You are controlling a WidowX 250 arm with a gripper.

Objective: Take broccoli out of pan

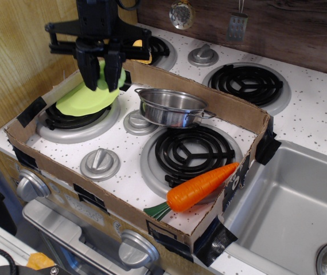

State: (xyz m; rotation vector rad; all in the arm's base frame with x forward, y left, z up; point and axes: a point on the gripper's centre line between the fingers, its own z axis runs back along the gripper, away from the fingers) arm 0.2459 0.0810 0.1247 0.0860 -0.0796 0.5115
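Observation:
My black gripper (pixel 100 85) is shut on the pale lime-green broccoli (pixel 102 73) and holds it in the air over the left side of the stove, just above the flat light-green plate (pixel 83 100). The fingers hide part of the broccoli. The shiny steel pan (pixel 172 107) stands in the middle of the cardboard tray, to the right of the gripper, and looks empty inside.
An orange carrot (pixel 201 186) lies at the tray's front right corner. A yellow corn cob (pixel 142 55) shows partly behind the gripper. The cardboard tray's walls (pixel 232 109) ring the front burners and knobs (pixel 100 164). A steel sink (pixel 289 206) is at the right.

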